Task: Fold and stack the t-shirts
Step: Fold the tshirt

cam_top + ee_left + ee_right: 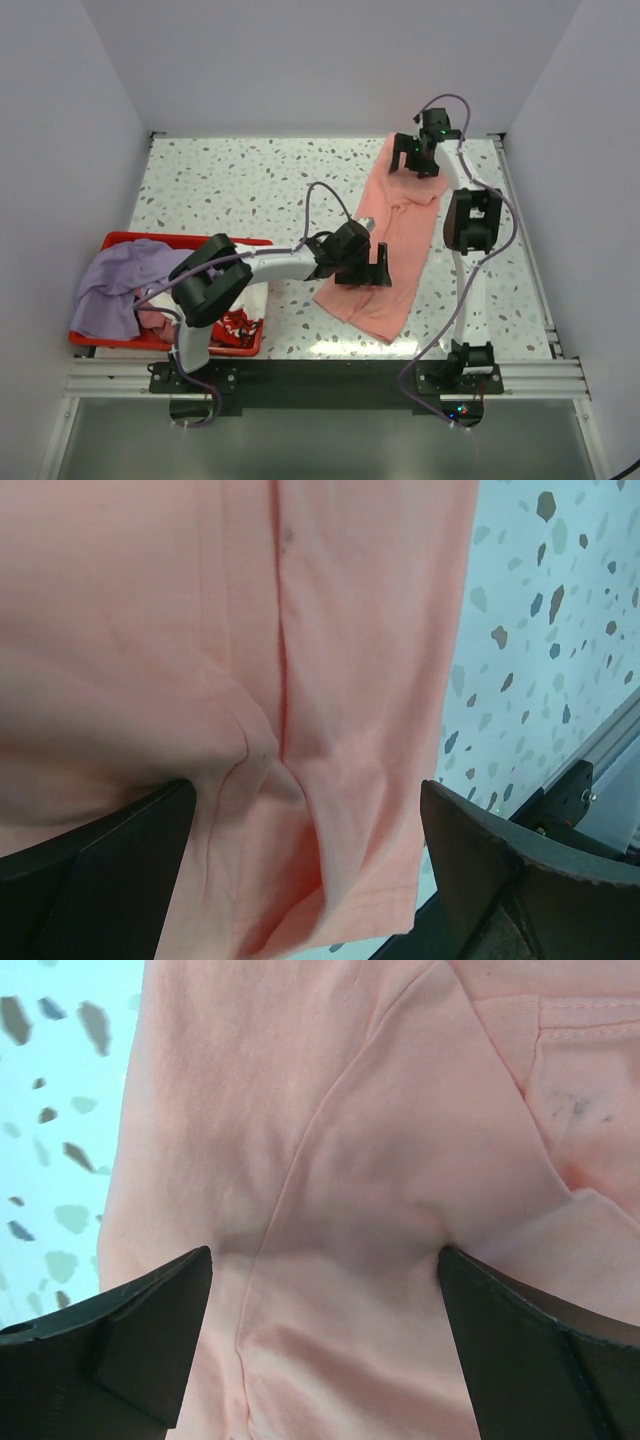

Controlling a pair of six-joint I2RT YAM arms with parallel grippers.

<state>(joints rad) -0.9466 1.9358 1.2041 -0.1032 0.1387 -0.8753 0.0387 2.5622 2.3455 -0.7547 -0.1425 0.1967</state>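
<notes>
On the bench (220,190): pink t-shirt (405,240).
Feel: looks soft, floppy.
My left gripper (378,268), right gripper (415,160): wide open.
Hold: maybe pinch edges.

Red plastic crate (125,238) at lower left of the frame, resting on a white, grey-speckled tabletop (240,180); metal rail (105,378) along the bottom edge.
</notes>
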